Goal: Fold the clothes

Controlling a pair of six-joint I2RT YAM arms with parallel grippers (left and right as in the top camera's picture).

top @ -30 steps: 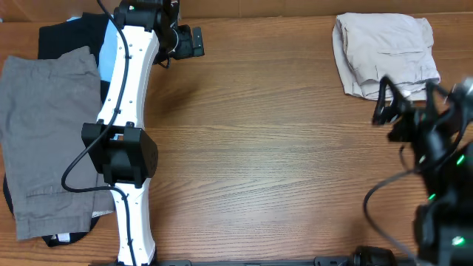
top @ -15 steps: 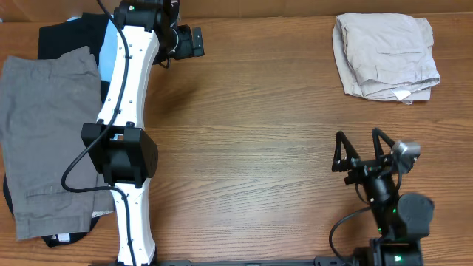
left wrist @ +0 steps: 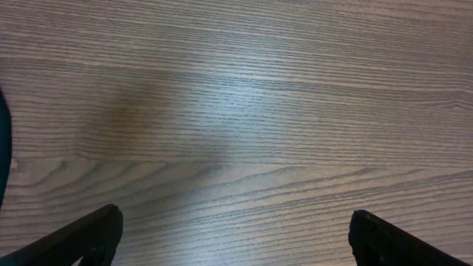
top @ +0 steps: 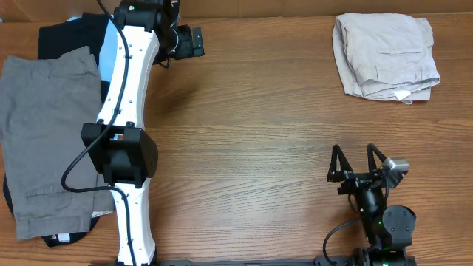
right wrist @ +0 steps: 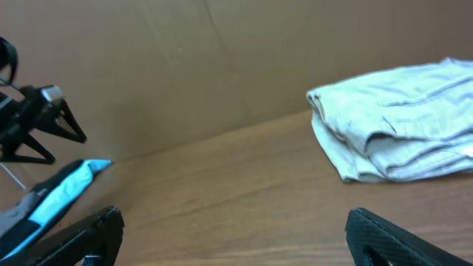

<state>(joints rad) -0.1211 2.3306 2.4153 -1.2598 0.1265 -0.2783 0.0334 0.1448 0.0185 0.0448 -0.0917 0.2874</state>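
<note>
Holding the right gripper spread wide and empty over the wooden table near its front edge, with the folded beige shorts lying well apart at the far right corner. Holding the left gripper likewise agape, gripping nothing, near the black-and-light-blue garment lying partly under flat grey shorts.

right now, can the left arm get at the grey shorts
Probably yes. The grey shorts lie uncovered right beside the left arm, and the left claw hangs open over the table, holding nothing. It would need to swing over to them.
</note>
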